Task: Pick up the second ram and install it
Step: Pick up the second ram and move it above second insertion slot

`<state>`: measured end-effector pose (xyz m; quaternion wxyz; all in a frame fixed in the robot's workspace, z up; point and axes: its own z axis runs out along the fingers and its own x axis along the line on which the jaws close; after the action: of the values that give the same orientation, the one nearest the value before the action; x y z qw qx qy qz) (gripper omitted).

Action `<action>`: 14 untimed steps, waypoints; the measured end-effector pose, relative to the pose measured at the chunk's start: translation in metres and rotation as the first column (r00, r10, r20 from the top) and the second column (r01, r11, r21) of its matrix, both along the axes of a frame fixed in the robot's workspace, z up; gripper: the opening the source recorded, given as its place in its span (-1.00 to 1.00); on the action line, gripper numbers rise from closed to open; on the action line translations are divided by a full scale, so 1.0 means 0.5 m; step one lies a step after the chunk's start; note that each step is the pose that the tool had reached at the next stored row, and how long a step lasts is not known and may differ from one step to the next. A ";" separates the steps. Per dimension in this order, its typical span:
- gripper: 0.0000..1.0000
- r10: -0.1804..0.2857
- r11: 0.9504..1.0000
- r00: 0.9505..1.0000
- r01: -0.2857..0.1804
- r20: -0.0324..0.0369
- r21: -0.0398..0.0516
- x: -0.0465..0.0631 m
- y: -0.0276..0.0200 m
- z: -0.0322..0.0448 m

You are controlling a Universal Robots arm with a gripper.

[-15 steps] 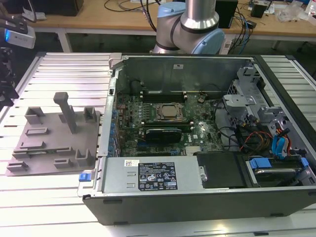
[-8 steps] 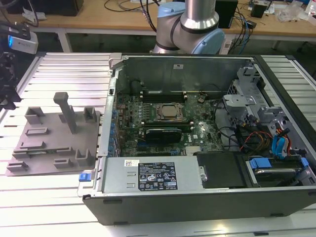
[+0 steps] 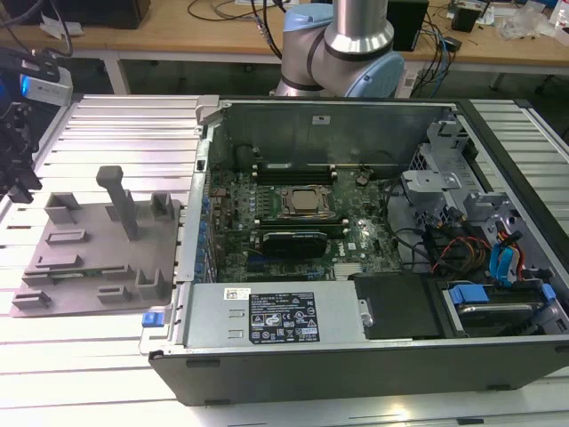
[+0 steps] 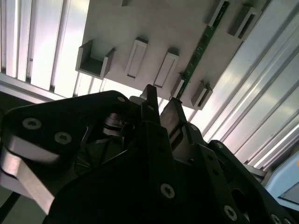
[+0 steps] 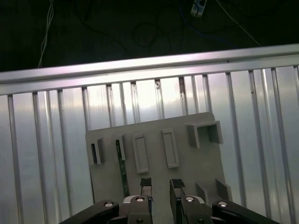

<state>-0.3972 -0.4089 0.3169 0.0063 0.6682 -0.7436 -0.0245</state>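
1. Gripper (image 5: 161, 183) fingers stand partly apart and hold nothing (the gap between them is bare in both wrist views).
2. The second ram (image 5: 122, 170) stands on edge in a slot of the gray fixture tray (image 5: 205, 158), not yet lifted.
3. Its long axis runs crosswise to the line on which the fingers close, so its flat faces look toward them. The stick lies just outside one finger, though, not under the gap (an offset, by my judgement).
4. In the exterior view the tray (image 3: 116, 258) lies at 9 o'clock from the open computer case (image 3: 311, 120). The gripper (image 3: 18, 169) hangs at the tray's 10 o'clock, well apart from the case.
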 end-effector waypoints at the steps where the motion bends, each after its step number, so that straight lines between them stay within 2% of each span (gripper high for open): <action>1: -0.44 0.000 1.000 1.000 0.000 0.000 0.000 0.000 0.0000 -0.003; 9: -0.44 0.000 1.000 1.000 0.000 0.000 0.000 0.000 0.0000 -0.029; 14: -0.44 0.000 1.000 1.000 0.000 0.000 0.000 0.000 0.0000 -0.038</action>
<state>-0.3972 -0.4089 0.2978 0.0063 0.6682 -0.7436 -0.0245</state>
